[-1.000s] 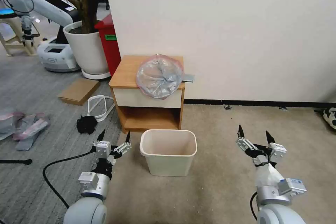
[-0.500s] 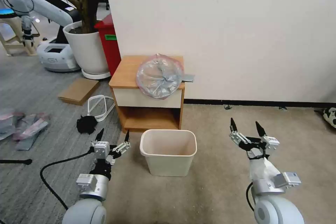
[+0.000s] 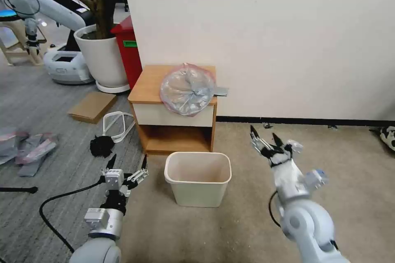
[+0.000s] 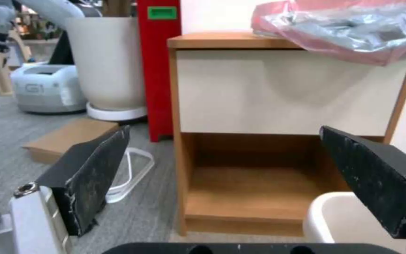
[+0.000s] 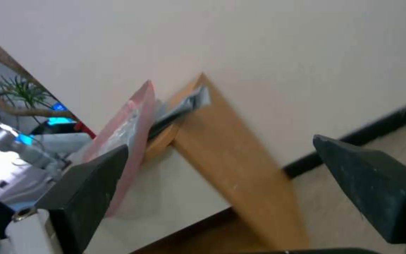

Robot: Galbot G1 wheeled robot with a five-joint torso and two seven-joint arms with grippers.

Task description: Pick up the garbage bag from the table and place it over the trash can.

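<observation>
I'm reaching w/ the right gripper (image 3: 265, 139), centre-right of the head view, fingers spread apart, nothing in them, over the carpet and well short of the table (image 3: 150, 84). The garbage bag (image 3: 188, 89) sits at frame centre on the tabletop, a crumpled round heap w/ its pink rim hanging over the front edge above the drawer. The trash can (image 3: 198, 177) stands on the floor just in front of the table, lower centre, mouth up and bare.

Left gripper (image 3: 125, 165) is parked low at lower left beside the trash can, fingers also apart, holding nothing.

Step in hand, as I judge it: get the right gripper to the bag. In the right wrist view the bag (image 5: 128, 130) sits left of centre between the fingers, table side-on, so the approach angle looks about right.

To do it well, I'd:
- aim for the overhanging pink rim, not the crinkled middle; thin plastic slips.
- come in level w/ the tabletop so one finger goes under the overhang.
- keep fingers wide until the rim is between them, then close.
- lift slow; the bag could snag or slide off toward the wall side.
</observation>
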